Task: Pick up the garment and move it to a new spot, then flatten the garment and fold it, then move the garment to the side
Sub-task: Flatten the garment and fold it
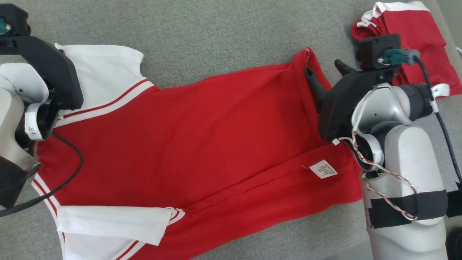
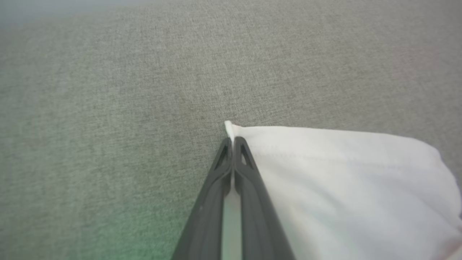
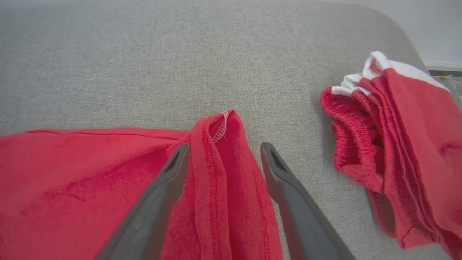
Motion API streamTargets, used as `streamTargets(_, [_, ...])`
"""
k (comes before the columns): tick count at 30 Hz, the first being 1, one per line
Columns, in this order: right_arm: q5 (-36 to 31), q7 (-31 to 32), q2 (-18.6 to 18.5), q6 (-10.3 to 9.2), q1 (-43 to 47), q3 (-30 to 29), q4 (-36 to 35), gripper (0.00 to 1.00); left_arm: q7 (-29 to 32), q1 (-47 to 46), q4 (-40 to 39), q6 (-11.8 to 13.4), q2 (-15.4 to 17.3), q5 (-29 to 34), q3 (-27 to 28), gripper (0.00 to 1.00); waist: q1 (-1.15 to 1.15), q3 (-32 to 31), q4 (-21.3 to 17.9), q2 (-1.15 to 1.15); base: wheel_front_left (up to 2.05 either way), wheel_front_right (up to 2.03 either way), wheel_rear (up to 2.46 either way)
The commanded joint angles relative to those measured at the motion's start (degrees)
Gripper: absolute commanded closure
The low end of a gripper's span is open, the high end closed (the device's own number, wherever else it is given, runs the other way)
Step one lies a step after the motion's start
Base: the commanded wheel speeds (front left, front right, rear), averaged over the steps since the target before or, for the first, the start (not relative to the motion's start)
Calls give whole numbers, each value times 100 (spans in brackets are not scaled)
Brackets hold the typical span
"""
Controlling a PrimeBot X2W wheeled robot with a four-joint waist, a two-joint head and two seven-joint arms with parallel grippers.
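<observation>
The red garment (image 1: 202,137) lies spread across the middle of the head view on the grey padded surface (image 1: 216,32), with its white sleeves at the left of the frame and its hem at the right. In the left wrist view the left gripper (image 2: 232,142) is pinched together on the corner of the upper white sleeve (image 2: 343,180). A thin edge of cloth shows between the fingertips, and the rest of the sleeve spreads to the lower right of that frame. In the right wrist view the right gripper (image 3: 225,146) stands wide apart and grips nothing. Its two fingers straddle the upturned hem corner (image 3: 220,122). A white care label (image 1: 323,168) lies on the red cloth at the lower right of the head view. A second red-and-white garment (image 1: 415,29) lies folded at the upper right, near the right gripper but apart from the spread garment. A black cable (image 1: 72,169) loops from the left arm over the cloth at the left edge.
</observation>
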Motion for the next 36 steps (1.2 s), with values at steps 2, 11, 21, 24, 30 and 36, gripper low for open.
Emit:
streamTargets(2, [-122,247,23,-14,40,119,-122,0,131,257,11,-27,3,-145,-25,100,0,1,23,0,0,0,0])
streamTargets(11, [-1179,487,22,-14,-542,421,19,0,185,157,-248,-24,129,-168,13,100,0,78,95,0,0,0,0])
streamTargets(21, [-1858,390,-52,-14,-1293,985,1433,0,176,115,-312,9,43,-155,-38,100,0,171,205,0,0,0,0])
streamTargets(24, [-1914,480,-139,-14,-1302,1047,1576,0,170,117,-304,-11,10,-161,-59,100,0,161,225,0,0,0,0])
streamTargets(30, [-1917,499,-439,-14,-1206,1053,1539,0,179,86,-311,-37,-18,-179,-81,100,0,122,231,0,0,0,0])
streamTargets(36, [-1811,435,-552,-14,-1041,921,1399,0,210,-19,-352,-38,54,-159,-71,100,0,171,193,0,0,0,0])
